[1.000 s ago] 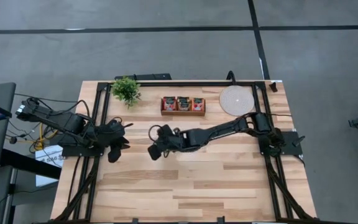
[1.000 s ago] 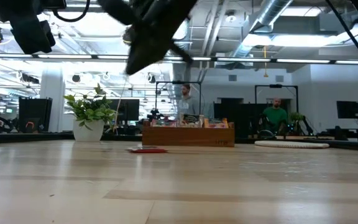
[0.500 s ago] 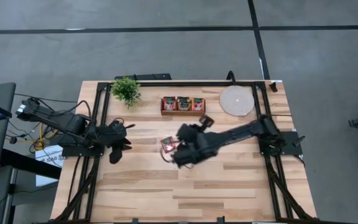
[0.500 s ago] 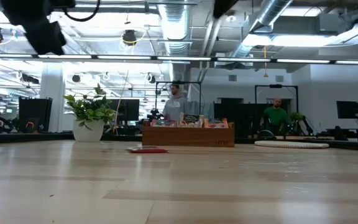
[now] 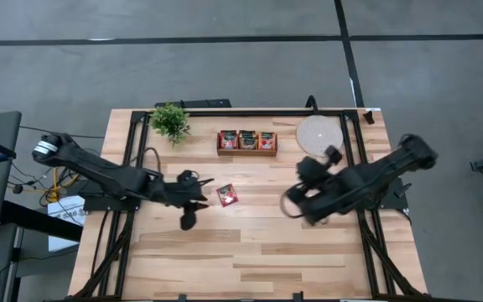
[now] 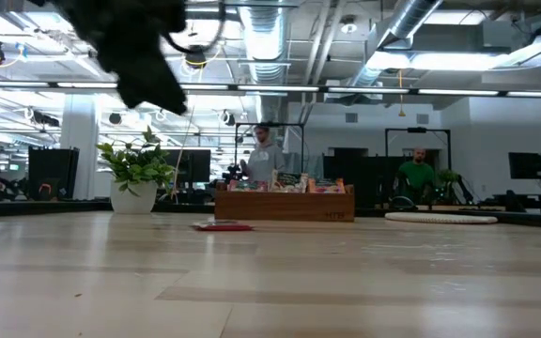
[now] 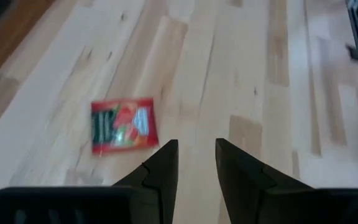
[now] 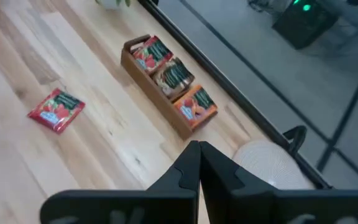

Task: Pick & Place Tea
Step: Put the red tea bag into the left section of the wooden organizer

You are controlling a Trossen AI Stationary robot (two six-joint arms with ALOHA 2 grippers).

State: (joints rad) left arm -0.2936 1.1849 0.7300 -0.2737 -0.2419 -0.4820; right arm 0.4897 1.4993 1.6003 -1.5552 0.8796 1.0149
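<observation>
While 1 red tea sachet (image 5: pixel 227 195) lies flat on the counter (image 5: pixel 250 252), the left claw (image 5: pixel 201 194) hovers just beside it, fingers parted and empty. The right claw (image 5: pixel 292 204), pressed together, hangs apart from it, and more sachets fill the wooden tray (image 5: pixel 247 151).

Bright, even light falls from overhead ceiling strips, which I see glaring white in the low view. The pale wooden plank bench (image 5: pixel 250 243) carries only soft, short shadows. In that low view my dark left arm (image 6: pixel 139 56) smears with motion blur. My left wrist picture is soft throughout.
</observation>
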